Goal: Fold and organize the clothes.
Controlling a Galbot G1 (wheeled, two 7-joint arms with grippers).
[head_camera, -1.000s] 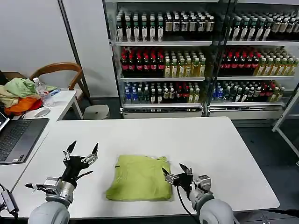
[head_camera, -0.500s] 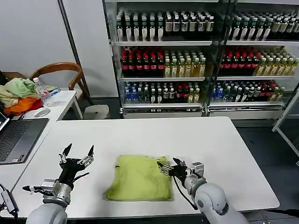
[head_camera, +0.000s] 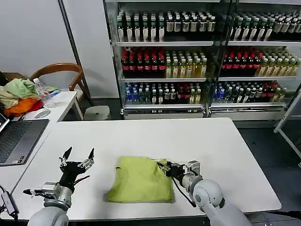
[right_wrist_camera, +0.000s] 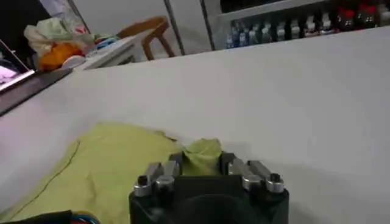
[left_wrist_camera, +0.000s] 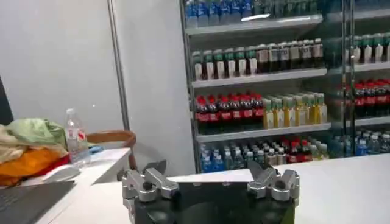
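The lime yellow-green shirt [head_camera: 140, 179] lies folded into a rough rectangle on the white tabletop [head_camera: 221, 150], close to the near edge and about midway across it. The right gripper [head_camera: 165, 168] sits low at the shirt's right edge, toward its far corner, its jaws clenched on a small bunched fold of the fabric; in the right wrist view that fold [right_wrist_camera: 203, 153] stands up between the two finger blocks while the rest of the shirt [right_wrist_camera: 91, 170] spreads flat away from it. The left gripper [head_camera: 75, 159] hovers above bare tabletop to the left of the shirt, well apart from it, jaws released and spread wide with the tips pointing level toward the far side; the left wrist view shows its two fingers [left_wrist_camera: 146, 182] standing apart with nothing between them.

Left of the shirt, beyond the tabletop's edge, a dark laptop [head_camera: 19, 139] lies on a side table. Farther back on that side table are a clear water bottle [head_camera: 41, 92] and a heap of pale green, beige and orange garments [head_camera: 19, 96], with a wooden chair [head_camera: 61, 70] behind. Beyond the shirt, across the tabletop, glass-fronted coolers [head_camera: 202, 56] hold rows of bottled drinks.
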